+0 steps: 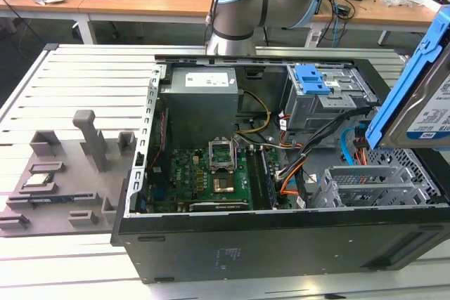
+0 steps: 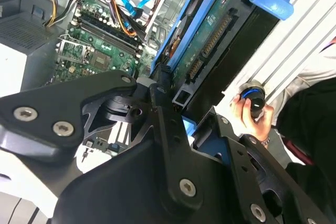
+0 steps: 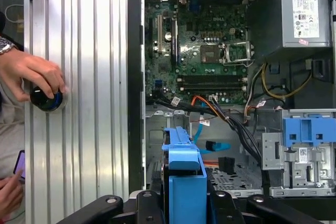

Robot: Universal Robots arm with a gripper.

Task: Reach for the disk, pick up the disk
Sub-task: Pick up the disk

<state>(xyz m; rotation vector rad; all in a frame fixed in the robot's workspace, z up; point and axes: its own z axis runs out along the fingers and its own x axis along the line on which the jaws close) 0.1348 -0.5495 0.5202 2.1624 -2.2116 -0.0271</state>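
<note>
Above the open case [image 1: 281, 244], the gripper [image 2: 176, 106] holds the disk [image 1: 429, 103] clamped, lifted clear, so the pick-up looks done.

Even, bright overhead light; perhaps slight glare on the ribbed table [image 3: 94, 103].

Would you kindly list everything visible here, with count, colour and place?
Disk: one, silver with blue rail, lifted above the case at the exterior view's right.
Computer case: one, black, open on the slatted table.
Motherboard: one, green, inside the case.
Power supply: one, grey, at the case's back.
Blue latch: one, on the drive cage.
Grey fixture: one, exterior view's left.
Person's hands: two, one on a blue knob, one holding a phone.
Robot hand: one, black, shut on the disk.
</note>
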